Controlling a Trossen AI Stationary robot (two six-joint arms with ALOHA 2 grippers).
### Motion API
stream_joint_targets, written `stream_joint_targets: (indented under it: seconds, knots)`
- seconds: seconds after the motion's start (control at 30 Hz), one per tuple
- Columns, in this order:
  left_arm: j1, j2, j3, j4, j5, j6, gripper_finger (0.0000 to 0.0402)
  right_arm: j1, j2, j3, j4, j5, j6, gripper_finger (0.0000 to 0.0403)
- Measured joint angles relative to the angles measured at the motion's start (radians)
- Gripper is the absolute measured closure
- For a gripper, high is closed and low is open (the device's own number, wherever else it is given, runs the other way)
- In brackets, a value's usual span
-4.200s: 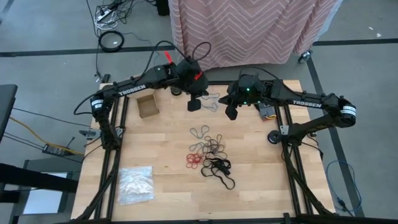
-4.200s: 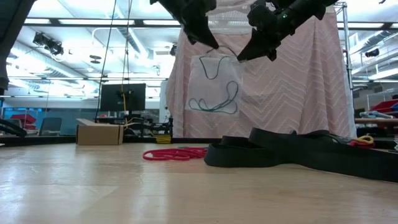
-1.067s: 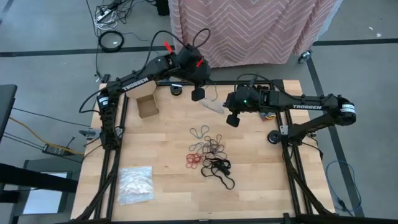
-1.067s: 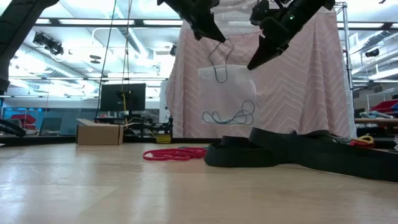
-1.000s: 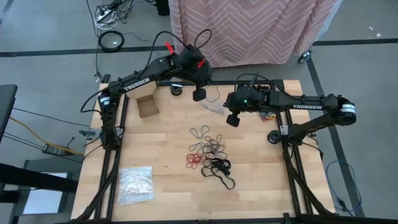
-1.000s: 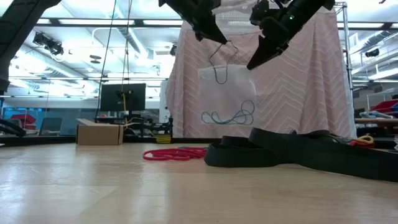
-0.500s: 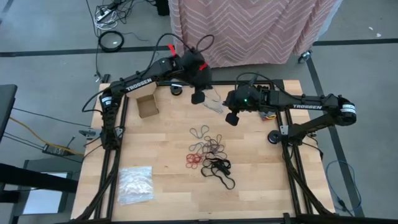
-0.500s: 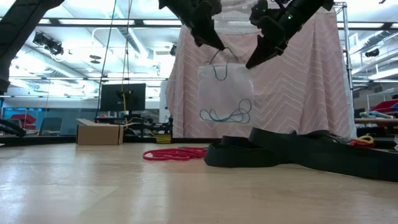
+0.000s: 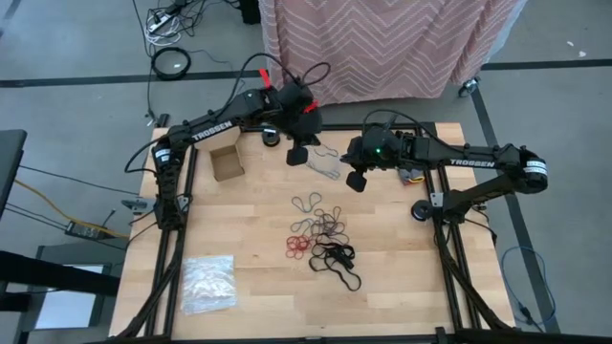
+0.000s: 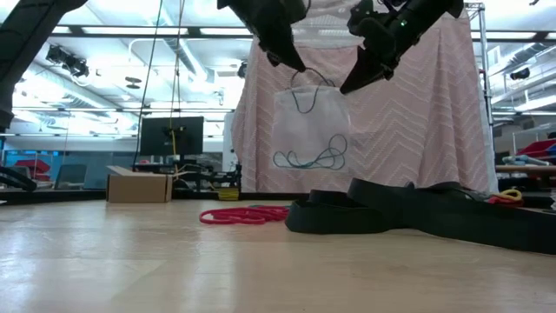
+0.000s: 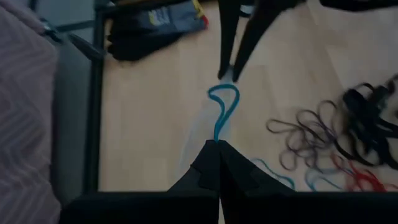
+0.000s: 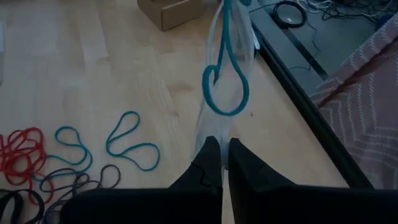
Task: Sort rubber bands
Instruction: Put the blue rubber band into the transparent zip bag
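I see teal rubber bands (image 10: 306, 159) inside the clear crinkly plastic bag (image 10: 310, 130) hanging between my left end effector (image 10: 291, 63) and right end effector (image 10: 349, 84), the right pinched on its rim and the left on a teal rubber band. If the right pinch slips, the bag could drop and spill onto the wooden table (image 9: 249, 248).

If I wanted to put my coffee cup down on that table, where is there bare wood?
Bare wood lies between the plastic bag and the rubber bands, and right of that pile toward the table edge. It is crowded at the far edge, around the cardboard box and both arms.
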Motion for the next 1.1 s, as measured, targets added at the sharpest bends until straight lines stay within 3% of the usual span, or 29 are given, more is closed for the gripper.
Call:
stream_joint_targets:
  seconds: [0.53, 0.63, 1.1]
  knots:
    - [-0.002, 0.085, 0.016, 0.013, 0.014, 0.018, 0.0401, -0.001, 0.000, 0.000, 0.011, -0.077, -0.002, 0.0403]
    - [-0.002, 0.084, 0.036, -0.003, 0.069, 0.023, 0.0401, -0.001, 0.000, 0.000, 0.012, -0.083, -0.002, 0.0403]
    - [-0.030, 0.187, 0.035, -0.057, 0.139, 0.054, 0.0401, -0.001, 0.022, 0.000, 0.018, -0.143, -0.003, 0.0403]
